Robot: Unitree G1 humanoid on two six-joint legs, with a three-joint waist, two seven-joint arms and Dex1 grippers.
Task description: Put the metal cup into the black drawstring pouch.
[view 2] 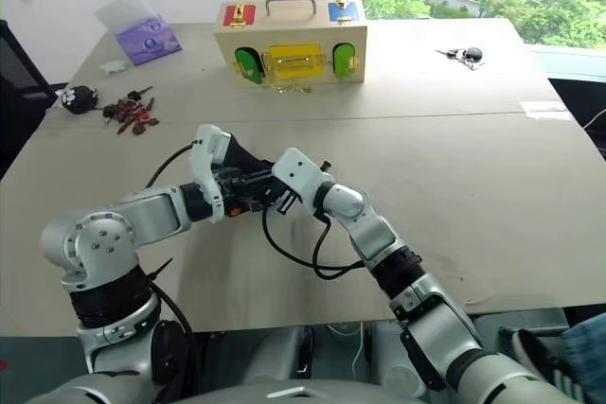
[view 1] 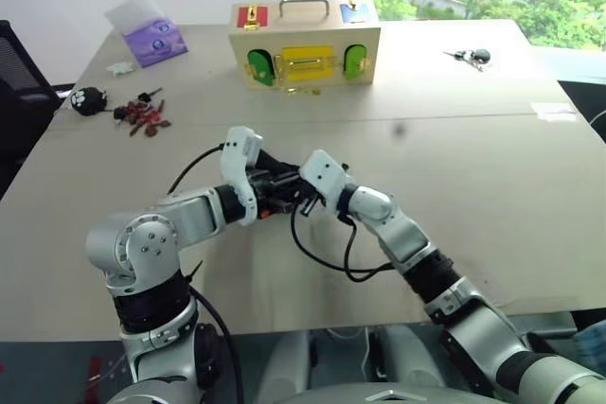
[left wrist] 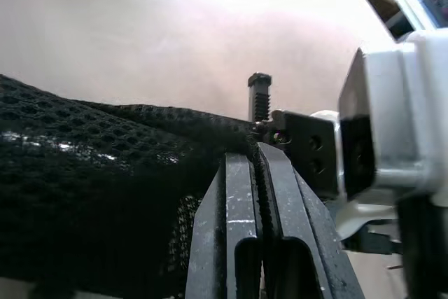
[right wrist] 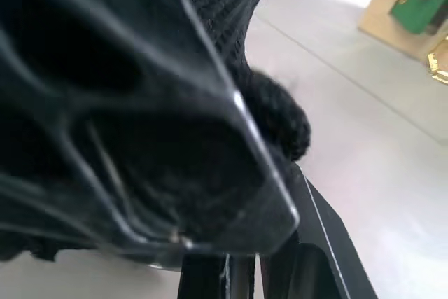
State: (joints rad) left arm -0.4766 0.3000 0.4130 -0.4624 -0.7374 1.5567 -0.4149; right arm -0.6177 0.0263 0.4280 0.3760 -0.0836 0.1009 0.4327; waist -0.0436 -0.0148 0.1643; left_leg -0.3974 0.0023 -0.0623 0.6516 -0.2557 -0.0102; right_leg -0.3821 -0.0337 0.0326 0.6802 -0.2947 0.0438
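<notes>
The black drawstring pouch (view 1: 280, 186) hangs just above the table's middle, held between my two grippers, which meet tip to tip. My left gripper (left wrist: 257, 150) is shut, with the pouch's black mesh rim (left wrist: 105, 173) pinched between its fingers. From the opposite side my right gripper (view 1: 295, 188) is shut on the pouch's fabric (right wrist: 227, 5); its white and black housing (left wrist: 378, 138) sits close behind the left fingertips. The metal cup is hidden.
A wooden lock box (view 1: 305, 43) stands at the back centre. A purple tissue pack (view 1: 151, 40), a black keychain toy (view 1: 90, 99) and small red pieces (view 1: 142, 118) lie back left, keys (view 1: 471, 56) back right. A black cable (view 1: 331, 257) loops under my right wrist.
</notes>
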